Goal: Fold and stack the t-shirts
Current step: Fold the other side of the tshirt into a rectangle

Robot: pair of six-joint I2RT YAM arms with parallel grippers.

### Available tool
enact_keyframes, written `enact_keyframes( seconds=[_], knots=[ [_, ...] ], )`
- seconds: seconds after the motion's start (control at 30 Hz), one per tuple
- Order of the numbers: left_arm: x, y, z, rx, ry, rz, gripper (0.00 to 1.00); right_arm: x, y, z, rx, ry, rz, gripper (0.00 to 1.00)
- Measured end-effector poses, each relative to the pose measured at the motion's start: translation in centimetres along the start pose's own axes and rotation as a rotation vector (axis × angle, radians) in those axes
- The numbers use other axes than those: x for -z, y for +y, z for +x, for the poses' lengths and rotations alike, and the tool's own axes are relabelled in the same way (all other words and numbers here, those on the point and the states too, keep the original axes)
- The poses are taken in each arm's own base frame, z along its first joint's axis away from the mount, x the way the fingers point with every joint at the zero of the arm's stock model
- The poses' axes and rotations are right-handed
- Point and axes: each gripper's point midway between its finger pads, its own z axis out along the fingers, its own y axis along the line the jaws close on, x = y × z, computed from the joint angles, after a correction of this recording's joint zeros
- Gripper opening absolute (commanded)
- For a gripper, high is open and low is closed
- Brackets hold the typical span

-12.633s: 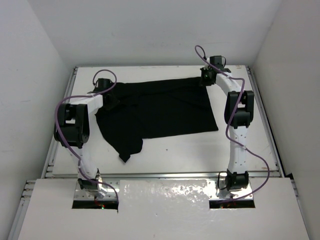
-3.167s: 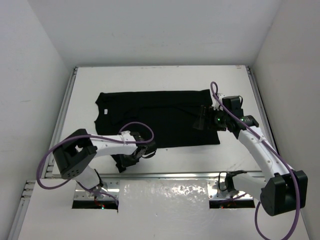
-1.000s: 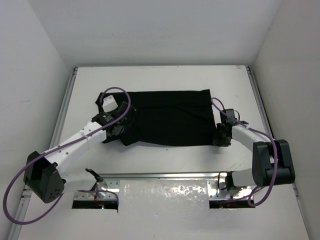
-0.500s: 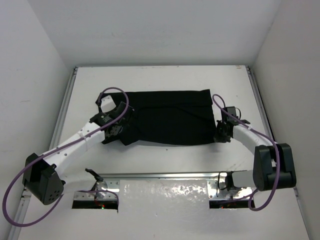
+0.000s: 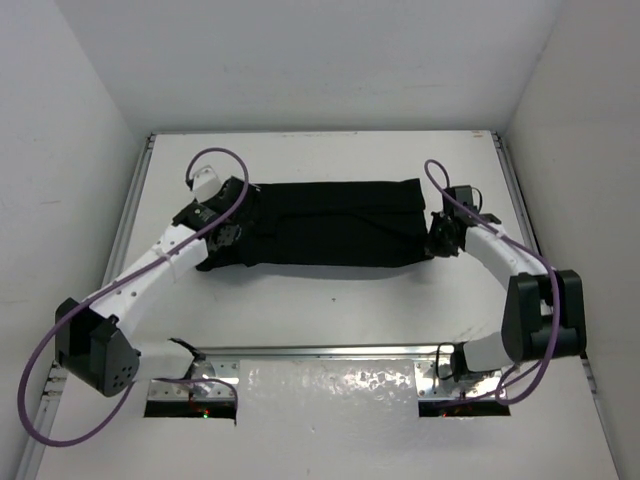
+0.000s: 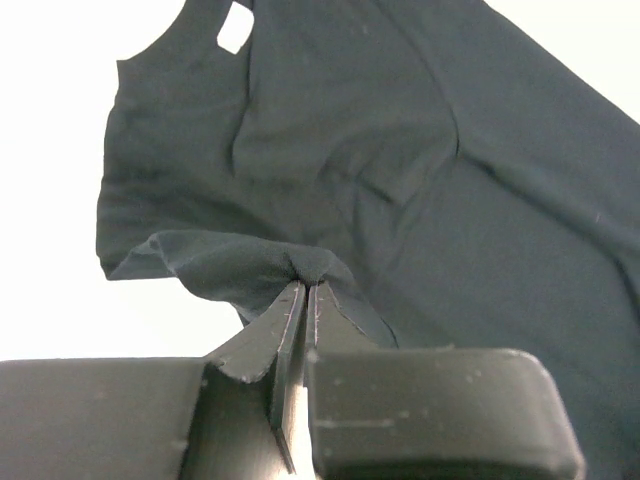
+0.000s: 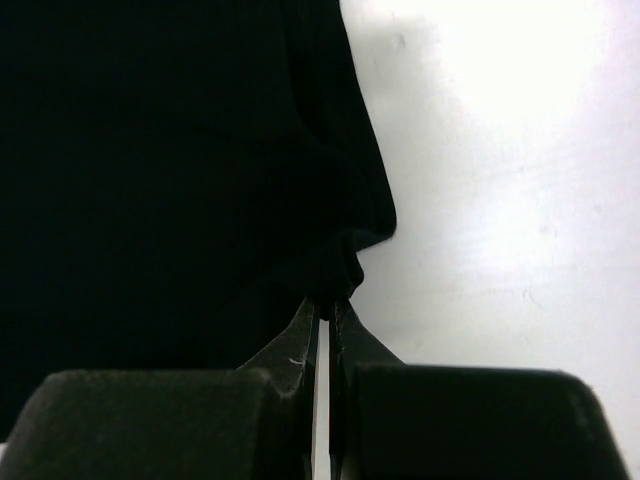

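The black t-shirt (image 5: 330, 225) lies across the middle of the white table as a wide band, its near edge lifted and carried over the rest. My left gripper (image 5: 222, 232) is shut on a pinch of cloth at its left end; in the left wrist view the gripper (image 6: 305, 287) holds a raised fold, with the t-shirt (image 6: 400, 150) spread beyond, neck and white label at top. My right gripper (image 5: 437, 238) is shut on the right edge; in the right wrist view the gripper (image 7: 327, 300) pinches the t-shirt's (image 7: 160, 150) hem corner.
The white table (image 5: 330, 300) is walled on three sides by white panels. Metal rails (image 5: 128, 215) run along its left and right edges and a rail (image 5: 330, 352) along the near edge. Purple cables loop above both wrists.
Both grippers have moved away from me with the near edge of the t-shirt, folding it over. The black band is now narrower, front to back.
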Motion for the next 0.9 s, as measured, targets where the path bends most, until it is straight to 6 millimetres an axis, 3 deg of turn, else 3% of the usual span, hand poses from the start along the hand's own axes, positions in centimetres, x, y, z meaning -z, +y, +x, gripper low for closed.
enact_keyframes(
  seconds=[0.3,0.63,0.87,0.9],
  knots=[
    [-3.5,-2.6,-3.8,0.05,-0.004,-0.028,0.0,-1.6,1.5,-4.4,0.017,-0.003,0.011,0.0],
    [-7.5,-3.9,-5.1,0.035,0.001,-0.082,0.0,-4.4,2.9,-9.1,0.043,-0.007,0.024,0.0],
    [-10.9,-4.8,-4.7,-0.003,0.033,-0.102,0.0,-6.9,2.8,-8.6,0.05,0.046,0.044,0.0],
    [-11.3,-5.0,-4.6,-0.011,0.037,-0.103,0.0,-7.2,2.7,-8.5,0.051,0.053,0.047,0.08]
  ],
)
